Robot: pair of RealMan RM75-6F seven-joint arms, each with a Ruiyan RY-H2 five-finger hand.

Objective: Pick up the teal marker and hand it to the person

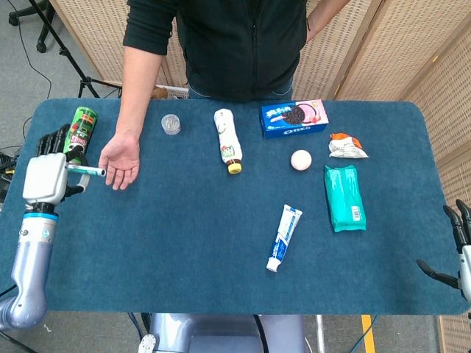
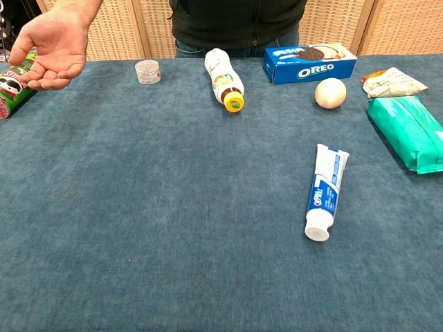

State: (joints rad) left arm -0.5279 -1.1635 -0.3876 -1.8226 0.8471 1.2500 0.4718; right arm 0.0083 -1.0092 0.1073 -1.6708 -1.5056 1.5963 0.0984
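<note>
In the head view my left hand holds the teal marker raised at the table's left side. The marker points right, and its white tip sits just left of the person's open palm. The chest view shows that palm at the top left, but neither my left hand nor the marker. My right hand hangs off the table's right edge with its fingers spread and nothing in them.
A green chip can lies behind my left hand. Along the far side are a small clear jar, a white bottle, an Oreo box, a ball and a snack bag. A teal pack and a toothpaste tube lie nearer.
</note>
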